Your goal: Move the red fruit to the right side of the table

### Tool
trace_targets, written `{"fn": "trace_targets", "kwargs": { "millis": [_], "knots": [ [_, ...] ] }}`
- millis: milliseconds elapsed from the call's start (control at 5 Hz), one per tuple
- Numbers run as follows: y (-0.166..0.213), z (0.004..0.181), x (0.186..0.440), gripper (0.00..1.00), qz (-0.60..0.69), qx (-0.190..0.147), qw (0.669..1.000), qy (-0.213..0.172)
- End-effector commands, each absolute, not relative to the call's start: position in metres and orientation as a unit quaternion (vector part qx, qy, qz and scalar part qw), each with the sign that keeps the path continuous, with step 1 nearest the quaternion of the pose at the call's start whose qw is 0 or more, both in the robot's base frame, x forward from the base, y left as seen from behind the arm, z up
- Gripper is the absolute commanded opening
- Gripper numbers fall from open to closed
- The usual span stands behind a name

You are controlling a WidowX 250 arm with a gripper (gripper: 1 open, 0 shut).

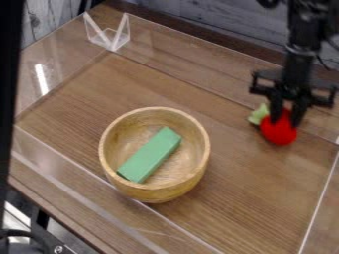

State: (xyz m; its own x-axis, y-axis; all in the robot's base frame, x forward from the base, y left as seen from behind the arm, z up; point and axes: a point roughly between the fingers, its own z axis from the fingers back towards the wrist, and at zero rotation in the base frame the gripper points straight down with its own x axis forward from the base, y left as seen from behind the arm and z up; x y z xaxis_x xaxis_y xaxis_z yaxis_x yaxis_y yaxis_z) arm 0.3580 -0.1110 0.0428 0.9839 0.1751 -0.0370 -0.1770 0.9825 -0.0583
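Fingers (pixel 284 112) are closed on the strawberry (pixel 279 129) near its leafy top; it looks light, rigid, slightly slippery, low over the counter (pixel 199 84).

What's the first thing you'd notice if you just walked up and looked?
Probably the red fruit near the right edge of the table, pinched in the black tool pointing straight down at it. Next, the round wooden bowl in the middle with a green block lying inside.

Red fruit (pixel 279 129), green-leafed, sits low, perhaps touching the wood-grain table (pixel 159 79), far right.
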Motion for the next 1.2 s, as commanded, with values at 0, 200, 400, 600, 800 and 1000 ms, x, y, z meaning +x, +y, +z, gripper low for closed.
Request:
{"fn": "trace_targets", "kwargs": {
  "millis": [0,200,400,600,800,1000],
  "knots": [
    [-0.124,0.05,0.37,0.0,0.074,-0.047,0.996,-0.014],
    [-0.12,0.049,0.374,0.0,0.088,-0.052,0.995,-0.015],
    [-0.116,0.048,0.375,1.0,0.103,-0.058,0.993,-0.015],
    [-0.11,0.045,0.374,0.0,0.092,-0.065,0.993,-0.017],
    [-0.106,0.044,0.371,0.0,0.075,-0.071,0.994,-0.021],
    [-0.105,0.044,0.371,1.0,0.094,-0.07,0.993,-0.024]
  ]
}}
